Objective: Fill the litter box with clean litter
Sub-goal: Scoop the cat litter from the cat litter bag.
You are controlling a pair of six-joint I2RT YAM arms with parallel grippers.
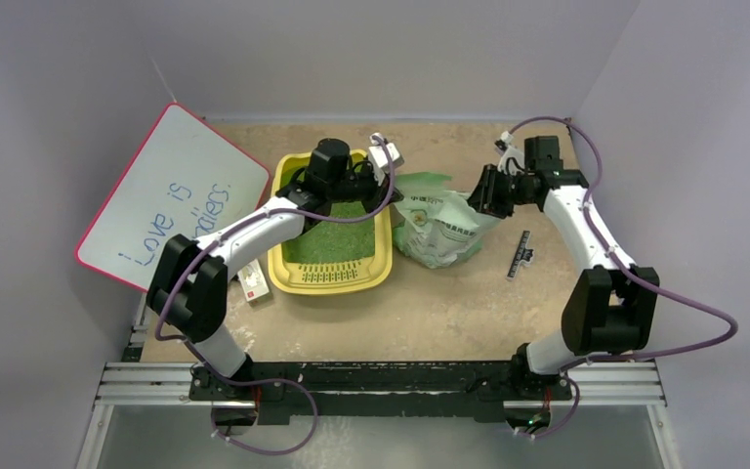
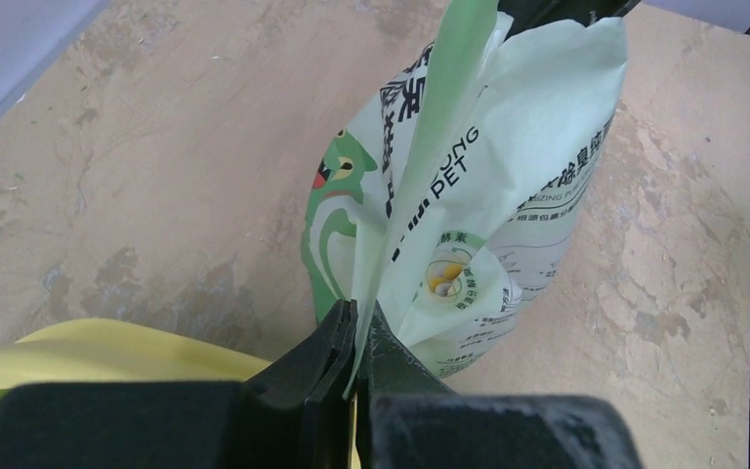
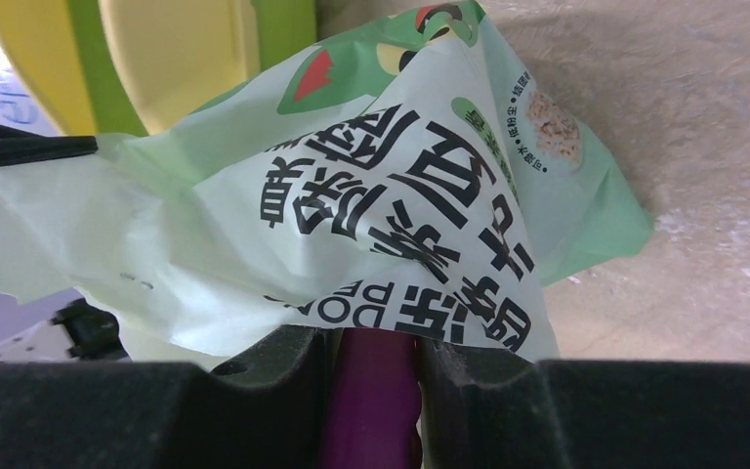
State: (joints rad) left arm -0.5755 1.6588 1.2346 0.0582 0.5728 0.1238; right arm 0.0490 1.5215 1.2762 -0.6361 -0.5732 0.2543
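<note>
The yellow litter box [image 1: 334, 277] lies left of centre, with a layer of green clean litter [image 1: 337, 239] in it. Its rim also shows in the left wrist view [image 2: 107, 347] and the right wrist view [image 3: 186, 49]. A pale green printed bag [image 1: 441, 230] stands just right of the box. My left gripper [image 2: 359, 322] reaches across the box's far end [image 1: 383, 184] and is shut on the bag's thin top edge [image 2: 449, 117]. From the right, my right gripper [image 3: 371, 342] meets the bag [image 1: 483, 195], shut on a purple scoop handle [image 3: 371, 391]. The scoop's head is hidden behind the bag.
A white board with a pink edge [image 1: 171, 200] leans at the left wall. A small white packet [image 1: 254, 281] lies by the box's near left corner. A short black strip [image 1: 520, 254] lies right of the bag. Grey walls close in three sides.
</note>
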